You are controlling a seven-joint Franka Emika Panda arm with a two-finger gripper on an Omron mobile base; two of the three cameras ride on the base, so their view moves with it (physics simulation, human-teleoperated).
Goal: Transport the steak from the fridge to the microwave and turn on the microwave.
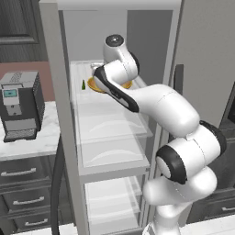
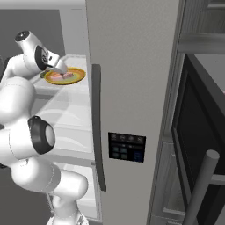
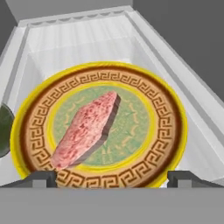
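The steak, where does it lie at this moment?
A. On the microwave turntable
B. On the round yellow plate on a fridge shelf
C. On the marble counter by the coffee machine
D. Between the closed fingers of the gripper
B: the steak lies flat on the plate on a fridge shelf, with the open gripper above it.

Glossy white rounded arm [image 1: 170,110] segments; dark bands at joints; black cap on uppermost joint

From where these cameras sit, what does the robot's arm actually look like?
The arm is glossy white, built of rounded, bulbous segments joined by dark grey to black rings and caps at the joints. A black stripe runs along one upper link. No loose cables show. The gripper ends in two small dark grey finger tips, blocky and flat.
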